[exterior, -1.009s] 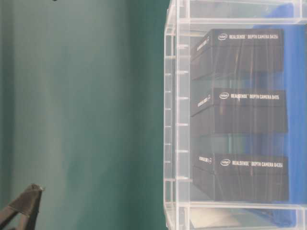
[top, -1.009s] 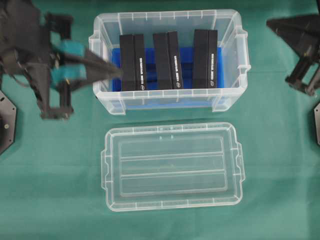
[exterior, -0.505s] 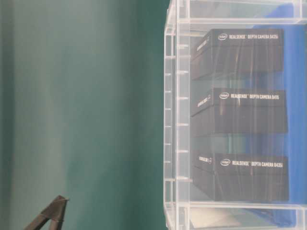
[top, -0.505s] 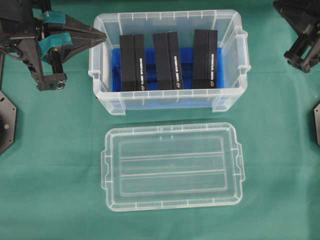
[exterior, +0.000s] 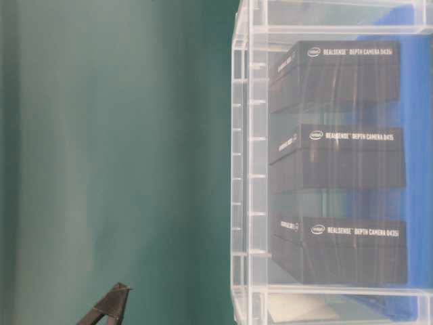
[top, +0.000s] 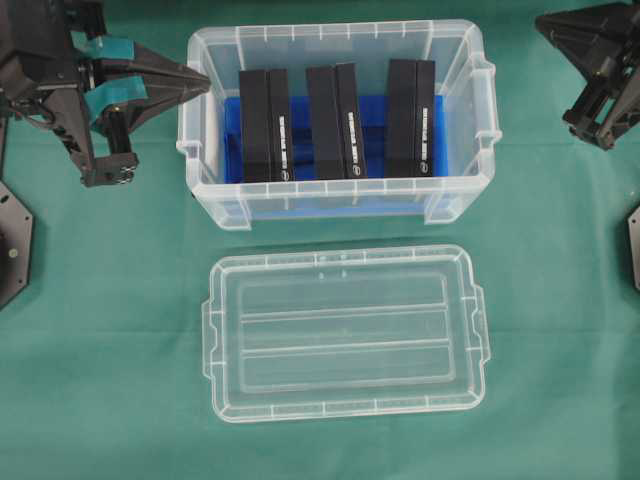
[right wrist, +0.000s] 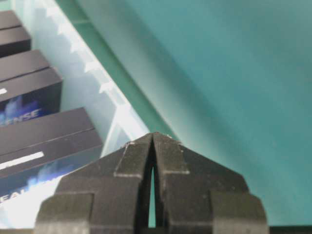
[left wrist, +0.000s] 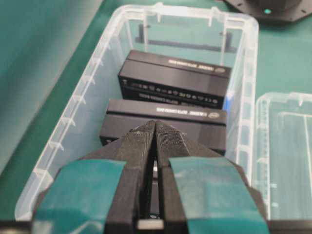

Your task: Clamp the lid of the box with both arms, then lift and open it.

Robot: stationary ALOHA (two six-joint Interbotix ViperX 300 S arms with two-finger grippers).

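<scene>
The left gripper (top: 200,78), banded with teal tape, has its wedge-shaped fingers pressed together on nothing, the tip just beside the upper left rim of the box (top: 335,205). The right gripper (top: 543,20) is likewise closed to a thin slit and empty, near the top right corner, apart from the box. The box, a deep clear plastic tub, sits open on a green cloth (top: 100,350), with three black packs (top: 348,120) printed "RealSense Depth Camera" standing in a row on its blue bottom. The lid (top: 345,332), a flat clear panel with two long ribs, lies on the cloth just below the box, apart from it and from both arms.
</scene>
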